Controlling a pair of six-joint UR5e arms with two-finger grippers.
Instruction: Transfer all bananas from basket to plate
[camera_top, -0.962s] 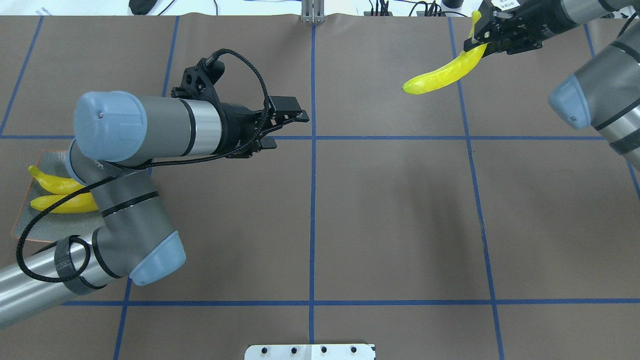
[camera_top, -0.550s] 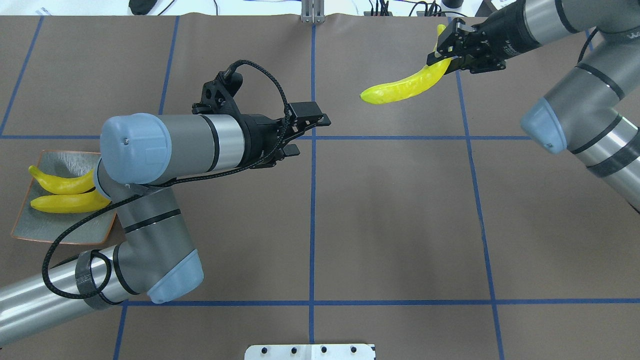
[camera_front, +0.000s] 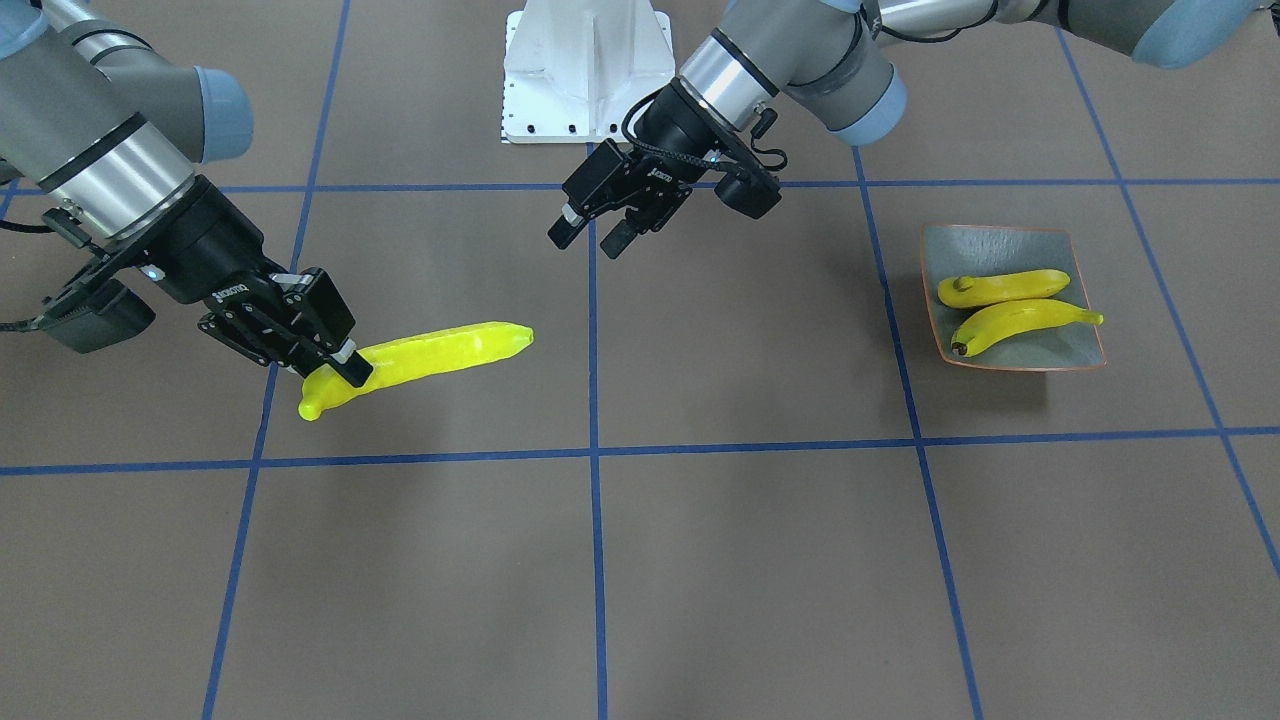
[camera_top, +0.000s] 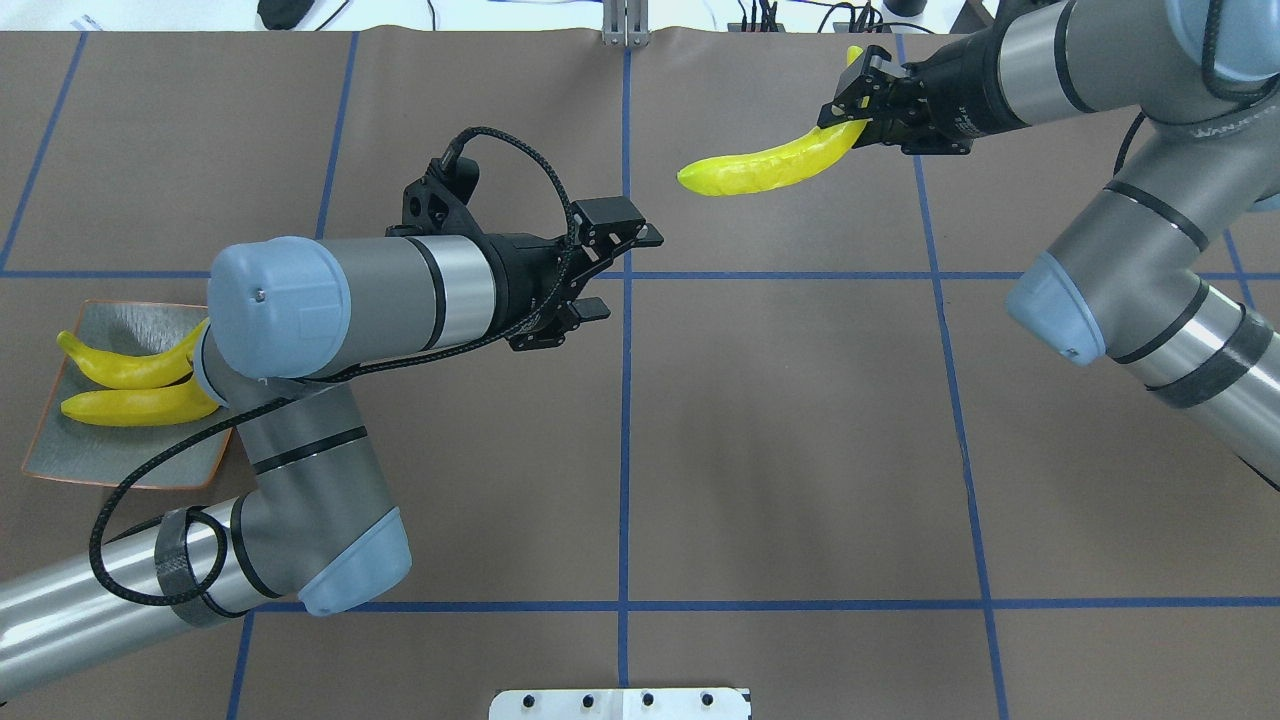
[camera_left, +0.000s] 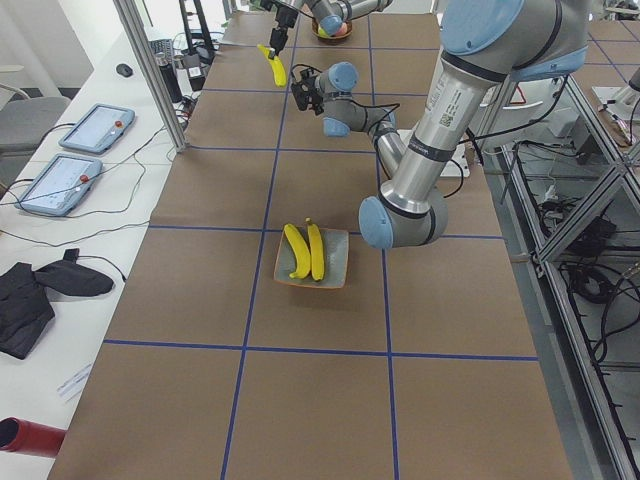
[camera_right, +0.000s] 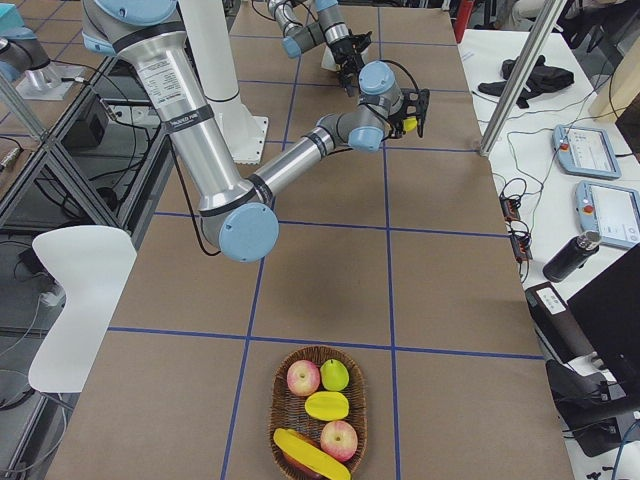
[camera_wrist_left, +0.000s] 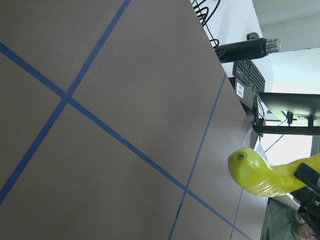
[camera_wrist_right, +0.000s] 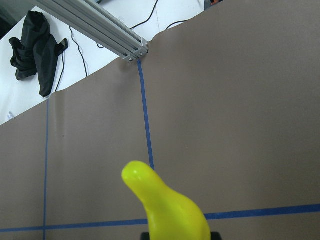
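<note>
My right gripper (camera_top: 850, 113) is shut on the stem end of a yellow banana (camera_top: 765, 165) and holds it above the far table, its free end pointing at my left gripper. This shows in the front view too (camera_front: 430, 355). My left gripper (camera_top: 628, 275) is open and empty, a short way from the banana's free tip, which shows in the left wrist view (camera_wrist_left: 270, 175). The grey-green plate (camera_top: 70, 460) at the left holds two bananas (camera_top: 130, 370) (camera_top: 140, 407). The wicker basket (camera_right: 278, 400) holds one more banana (camera_right: 310, 455).
The basket also holds two apples (camera_right: 303, 378) and other fruit, at the table's end on my right. A white robot base plate (camera_top: 620, 703) is at the near edge. An aluminium post (camera_top: 625, 25) stands at the far edge.
My right arm has carried the banana leftward toward the table's middle. My left arm has swung right toward the centre line, its gripper still open, uncovering more of the plate.
</note>
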